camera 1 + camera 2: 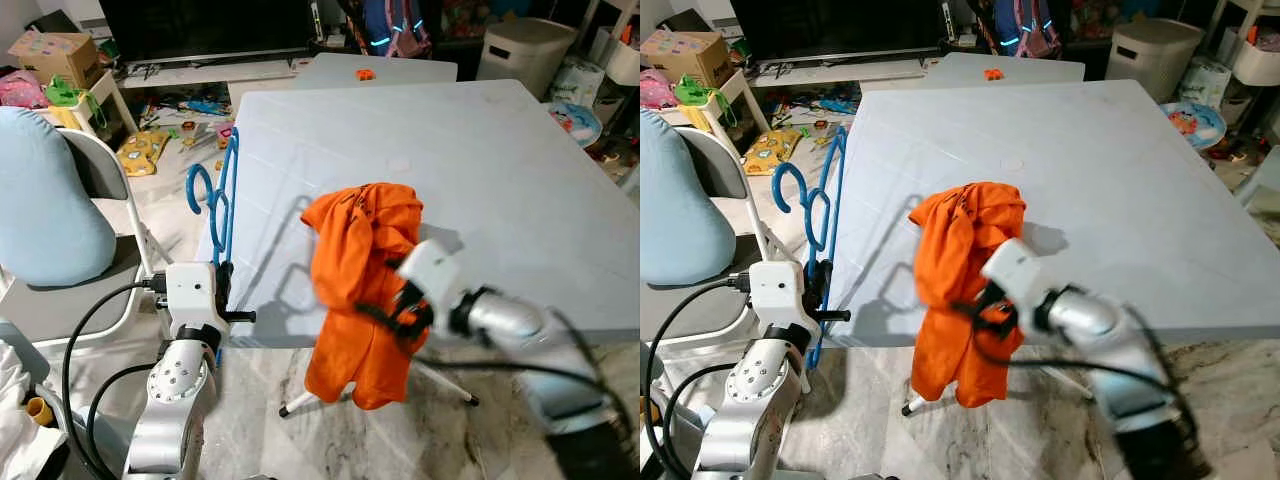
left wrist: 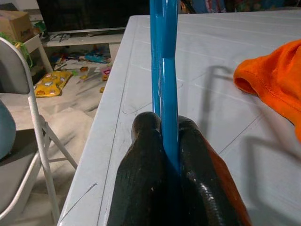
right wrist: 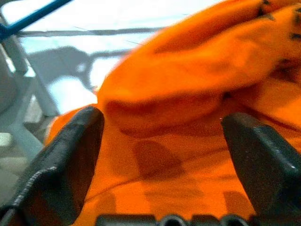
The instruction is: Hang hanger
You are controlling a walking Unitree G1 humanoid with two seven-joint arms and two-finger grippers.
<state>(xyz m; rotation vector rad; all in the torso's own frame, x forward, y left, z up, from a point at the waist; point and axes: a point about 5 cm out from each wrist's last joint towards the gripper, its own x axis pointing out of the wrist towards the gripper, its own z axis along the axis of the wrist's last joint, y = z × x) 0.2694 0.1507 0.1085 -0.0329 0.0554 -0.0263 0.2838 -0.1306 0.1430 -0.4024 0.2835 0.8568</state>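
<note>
Blue hanger (image 1: 222, 195) held upright at table's left edge, approx 9 o'clock from centre of white table (image 1: 480, 160); hook end curled outboard, over floor. Left gripper (image 2: 170, 141) pressed together on hanger's lower bar, fingers (image 2: 141, 160) clamping blue rod from both sides, per wrist cam. Left arm rising from approx 7 o'clock of head view. Orange garment (image 1: 360, 290) bunched on near table edge, approx 6 o'clock, lower half draped over edge and hanging toward floor. Right gripper (image 3: 164, 155) spread wide, fingers (image 3: 70, 160) either side of orange fabric, close against it; contact w/ cloth not confirmable, wrist cam blurred. Right arm blurred in head views, coming in from approx 4 o'clock. Hanger and garment apart, bare table between. Grey chair w/ pale blue cushion (image 1: 45, 200) at approx 9 o'clock, left of hanger. Small orange item (image 1: 365, 73) on far table, approx 12 o'clock. Toys scattered on floor (image 1: 170, 140) at approx 11 o'clock.
</note>
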